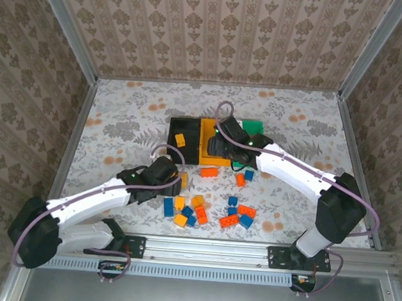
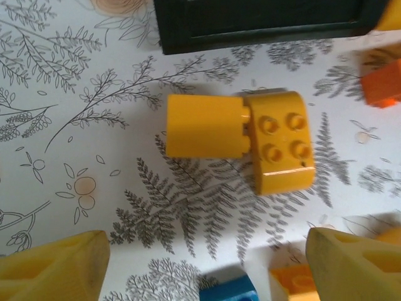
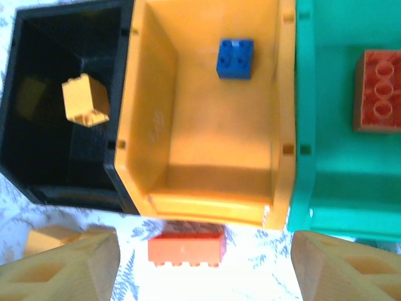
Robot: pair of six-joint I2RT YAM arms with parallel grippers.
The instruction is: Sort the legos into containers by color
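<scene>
My left end effector (image 2: pixel 203 251), released, is hovering short of two touching yellow bricks (image 2: pixel 238 135): light, stiff, slick, likely best pinched across flat sides. My right end effector (image 3: pixel 200 257), also released, is hanging over the bins (image 3: pixel 285 125). Its wrist view is revealing a blue brick (image 3: pixel 235 58) inside, the top view the loose pile (image 1: pixel 227 221) by the near edge of the tabletop (image 1: pixel 120 109).

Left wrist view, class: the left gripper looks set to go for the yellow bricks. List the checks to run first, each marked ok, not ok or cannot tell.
1. Left gripper open: ok, jaws wide apart, holding nothing.
2. Single brick to grab: not ok, two yellow bricks touch.
3. Room to close: cannot tell, a blue brick lies close.
4. Black bin takes yellow: ok, lone yellow brick inside.
5. Right gripper clear of black bin: ok, open, by the yellow bin.
</scene>
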